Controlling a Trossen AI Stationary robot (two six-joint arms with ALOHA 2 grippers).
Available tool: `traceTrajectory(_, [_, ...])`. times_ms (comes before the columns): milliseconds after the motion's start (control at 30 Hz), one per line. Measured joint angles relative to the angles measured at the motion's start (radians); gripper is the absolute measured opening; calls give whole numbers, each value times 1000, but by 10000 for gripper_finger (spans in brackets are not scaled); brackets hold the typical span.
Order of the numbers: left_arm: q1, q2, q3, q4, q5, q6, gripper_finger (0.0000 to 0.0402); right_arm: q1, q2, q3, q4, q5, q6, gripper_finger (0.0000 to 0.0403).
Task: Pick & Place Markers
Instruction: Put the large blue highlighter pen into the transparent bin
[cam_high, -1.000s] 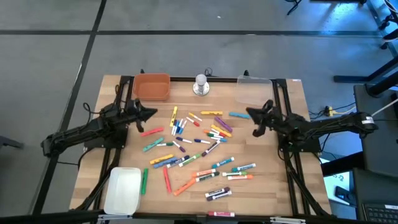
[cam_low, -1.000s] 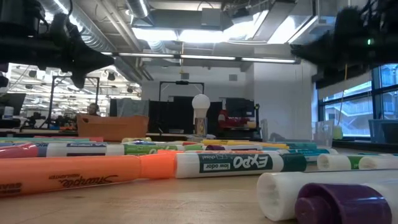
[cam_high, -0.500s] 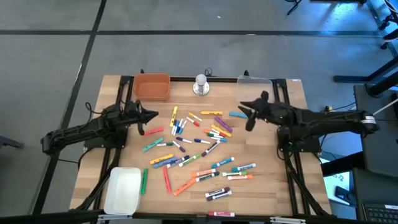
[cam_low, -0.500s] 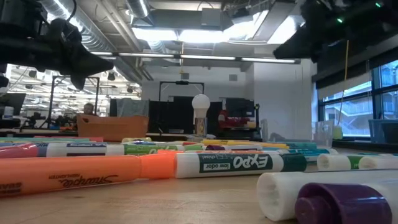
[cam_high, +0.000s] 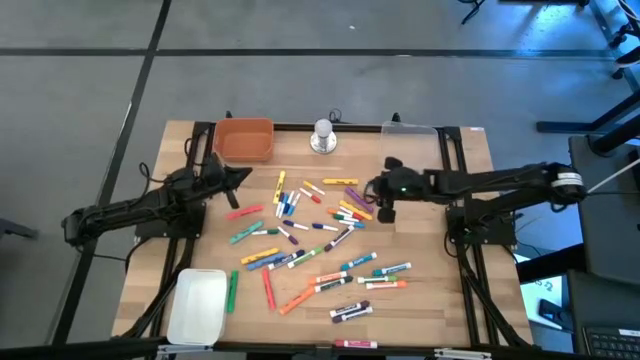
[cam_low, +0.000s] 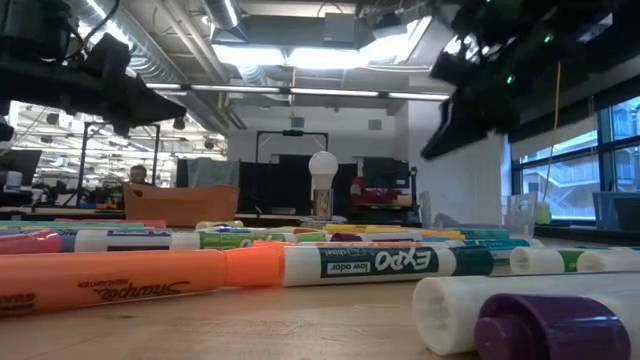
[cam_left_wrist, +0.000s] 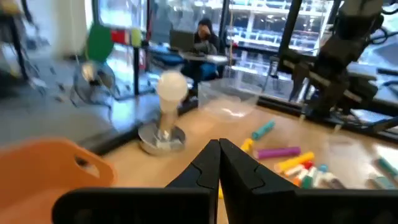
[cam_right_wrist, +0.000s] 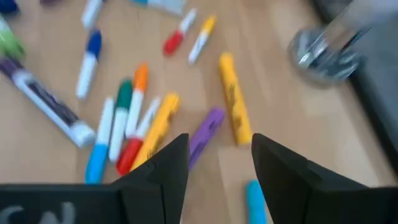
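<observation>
Purple marker (cam_right_wrist: 206, 129) lies ahead between parted jaws.

two dark arms are seen over the table (cam_high: 470, 300), each with one gripper: the left gripper (cam_high: 243, 174) and the right gripper (cam_high: 378, 200). the markers (cam_high: 310, 232) are scattered on the wood; around thirty-five can be counted from above, but an exact number cannot be given because several are overlapped. one orange bin (cam_high: 245, 140) is found at the far edge, one clear container (cam_high: 408, 145) at the far right, and one white container (cam_high: 199, 305) at the near left. one silver knob-like object (cam_high: 322, 136) is counted. one person (cam_left_wrist: 203, 34) is seen in the room behind.
</observation>
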Motion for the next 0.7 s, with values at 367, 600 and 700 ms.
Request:
traceTrajectory(367, [87,16,0,39,-257,252,15,-108,227,10,-35,143,11,177])
traceTrajectory(600, [120,16,0,27,-201,250,34,-250,288,65,-130,-32,13,177])
traceTrajectory(700, [120,16,0,13,-190,237,42,-292,316,83,-175,-60,12,177])
